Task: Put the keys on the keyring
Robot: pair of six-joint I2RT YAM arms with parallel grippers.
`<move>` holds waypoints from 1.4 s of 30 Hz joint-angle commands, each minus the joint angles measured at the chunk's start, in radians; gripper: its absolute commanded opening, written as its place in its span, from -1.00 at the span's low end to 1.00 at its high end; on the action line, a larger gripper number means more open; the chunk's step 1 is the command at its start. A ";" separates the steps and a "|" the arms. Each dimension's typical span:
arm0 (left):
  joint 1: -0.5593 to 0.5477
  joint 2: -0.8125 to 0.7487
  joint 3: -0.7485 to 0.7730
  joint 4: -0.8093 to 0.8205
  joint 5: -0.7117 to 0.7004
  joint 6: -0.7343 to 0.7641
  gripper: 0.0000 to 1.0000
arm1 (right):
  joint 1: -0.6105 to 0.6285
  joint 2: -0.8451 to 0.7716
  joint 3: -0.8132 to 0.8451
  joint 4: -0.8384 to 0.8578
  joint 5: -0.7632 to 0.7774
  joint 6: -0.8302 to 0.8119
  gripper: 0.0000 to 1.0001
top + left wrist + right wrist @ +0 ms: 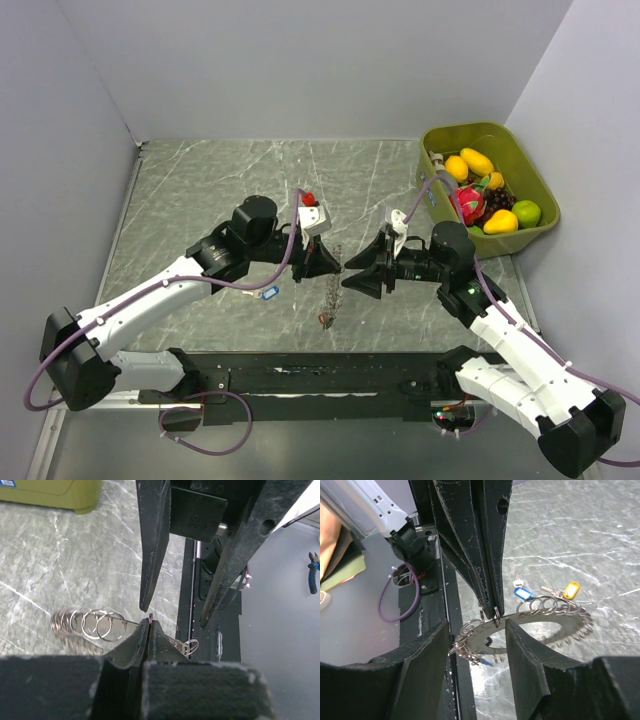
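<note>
Operator: Tabletop (pixel 200 200) is grey-green stone, smooth, veined white. My left arm (pixel 150 295), white shells on black joints, stretches long and low toward the middle. My right arm (pixel 510 340) folds at the elbow and points back leftward to meet it.

Observer: Far right corner?

Operator: Olive plastic bin (pixel 470 128), rounded corners, glossy fruit (pixel 478 160) heaped inside. Well apart from the work.

Observer: Where's the keyring (pixel 540 606)?

Operator: Mid-table, upright between the two grippers. From above it reads edge-on, a thin line. It's a broad, flat grey band strung with many small bright split rings, bunched along it. I can't tell whether its lower edge touches the stone. My left gripper (pixel 150 622) has its fingers pressed together on the band, pinching it. My right gripper (pixel 477 625) is spread wide, its matte black tapered fingers flanking that pinch, touching nothing I can see.

Observer: Anything loose?

Operator: Two, in the right wrist view. The blue-tagged key (pixel 522 592) and the yellow-tagged key (pixel 570 589), both with small silver blades, lie on the stone just beyond the ring. I can't tell whether either touches it.
</note>
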 commanded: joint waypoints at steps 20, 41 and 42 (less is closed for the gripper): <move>-0.005 -0.082 0.019 0.125 0.140 -0.022 -0.98 | -0.002 0.044 0.068 0.106 -0.126 0.048 -0.66; -0.004 -0.131 -0.026 0.197 0.012 -0.073 -0.56 | -0.001 0.021 0.057 0.198 -0.200 0.125 -1.00; -0.004 -0.145 -0.032 0.214 -0.010 -0.096 -0.54 | -0.001 0.021 0.051 0.215 -0.195 0.147 -1.00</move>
